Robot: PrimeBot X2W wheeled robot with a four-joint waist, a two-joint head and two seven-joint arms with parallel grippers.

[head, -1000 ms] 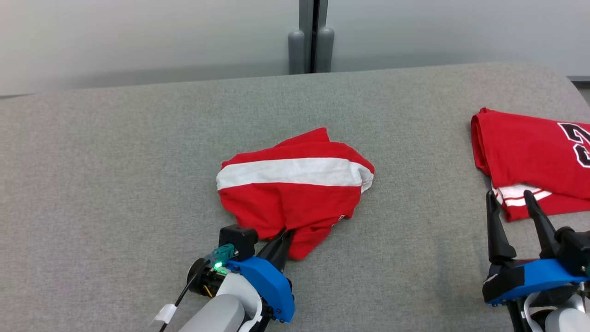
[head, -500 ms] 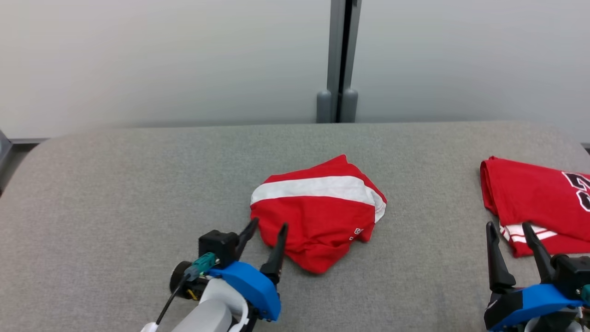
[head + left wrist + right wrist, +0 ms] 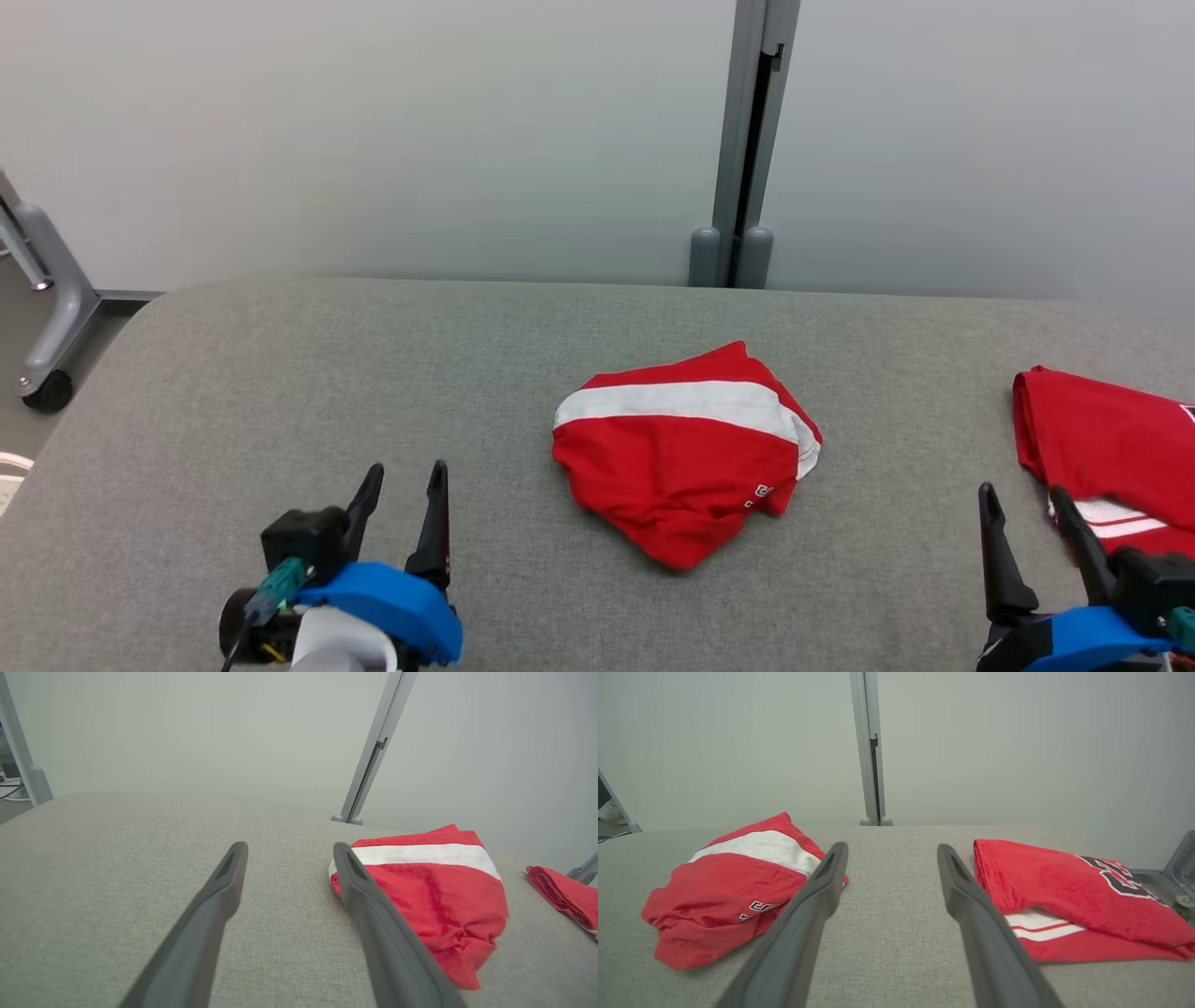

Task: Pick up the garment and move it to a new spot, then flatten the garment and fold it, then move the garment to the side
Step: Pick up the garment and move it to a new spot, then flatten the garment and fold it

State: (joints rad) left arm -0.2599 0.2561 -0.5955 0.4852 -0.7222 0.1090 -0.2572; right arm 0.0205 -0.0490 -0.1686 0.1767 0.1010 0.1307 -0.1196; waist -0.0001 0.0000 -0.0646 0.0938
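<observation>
The garment [image 3: 686, 457], red with a white stripe, lies crumpled in a loose bundle on the grey fabric surface [image 3: 280, 373], near its middle. My left gripper [image 3: 406, 471] stands open at the lower left, well apart from the garment, with nothing between its fingers. In the left wrist view the garment [image 3: 434, 891] lies right of the open left gripper [image 3: 290, 848]. At the lower right, my right gripper [image 3: 1020, 493] is also open and empty. The right wrist view shows the garment [image 3: 733, 886] left of the right gripper [image 3: 892, 848].
A second red garment [image 3: 1102, 448] with black lettering [image 3: 1120, 877] lies folded at the right, close to my right gripper. A grey post [image 3: 747, 140] stands against the wall behind. A wheeled metal leg [image 3: 42, 308] stands past the surface's rounded left end.
My left gripper has opened, let go of the garment's near edge and drawn back to the left. The head camera has tilted up, shifting the whole picture. The right gripper stays open.
</observation>
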